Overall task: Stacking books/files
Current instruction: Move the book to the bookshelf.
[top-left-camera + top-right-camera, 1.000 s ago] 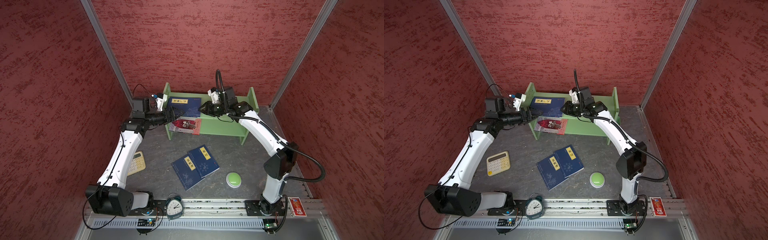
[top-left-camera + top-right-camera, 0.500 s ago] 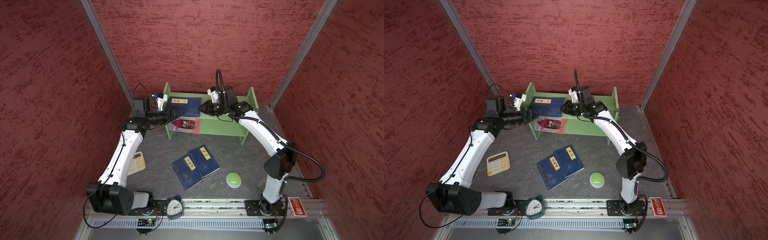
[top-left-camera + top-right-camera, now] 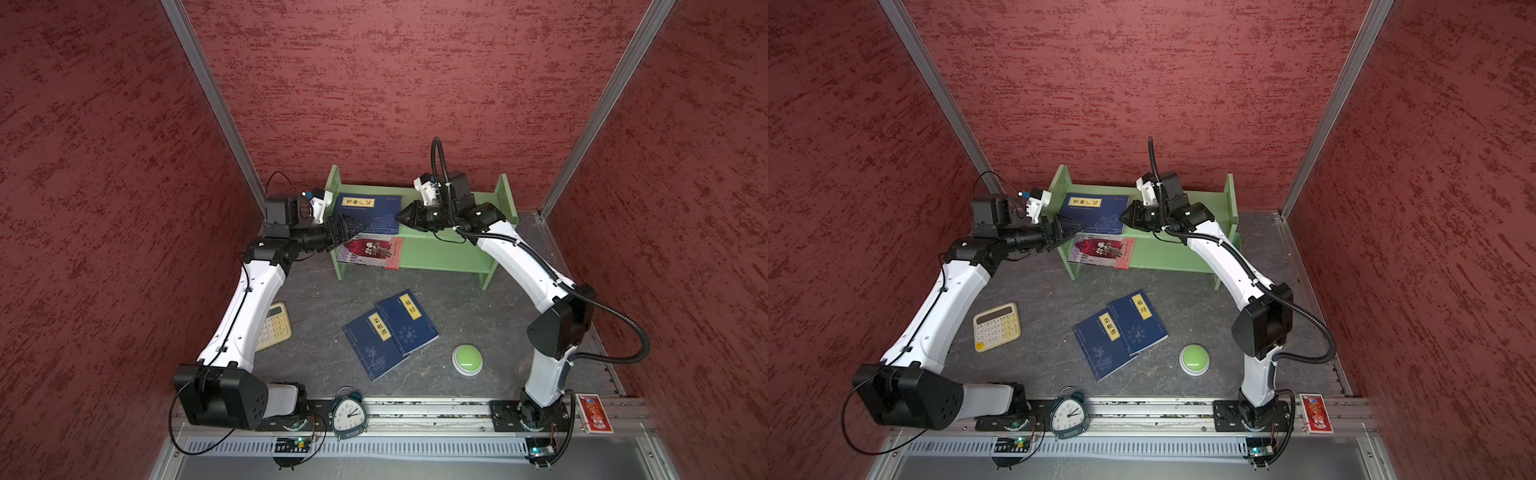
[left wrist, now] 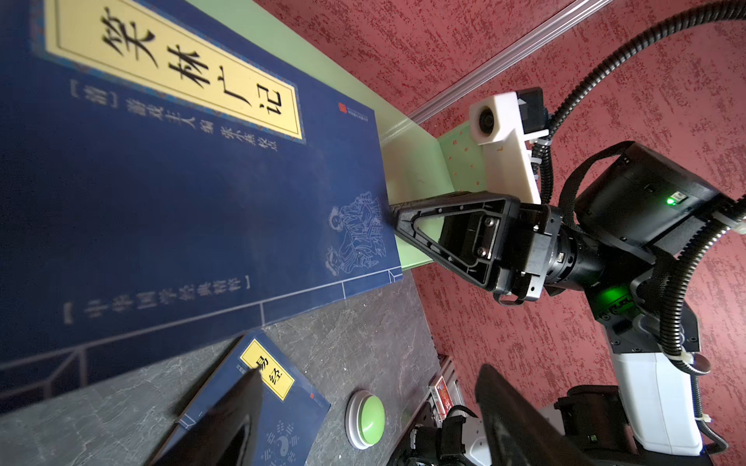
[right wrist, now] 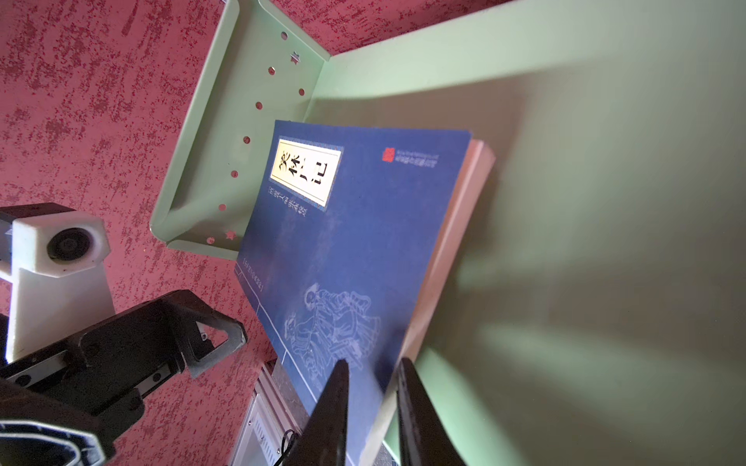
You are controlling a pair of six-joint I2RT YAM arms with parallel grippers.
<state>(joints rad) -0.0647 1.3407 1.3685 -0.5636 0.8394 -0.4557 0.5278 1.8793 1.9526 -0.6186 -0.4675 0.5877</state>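
The right claw (image 5: 371, 365) sits with its fingers close on either side of the blue book (image 5: 355, 226) at its near corner. The book lies flat on the top board of the green shelf (image 5: 565, 201), straight ahead of the tips. I can't tell whether the claw truly bites. It probably wants a deeper, level hold before lifting. The left claw (image 3: 360, 225), spread wide opposite, could steady the far edge.
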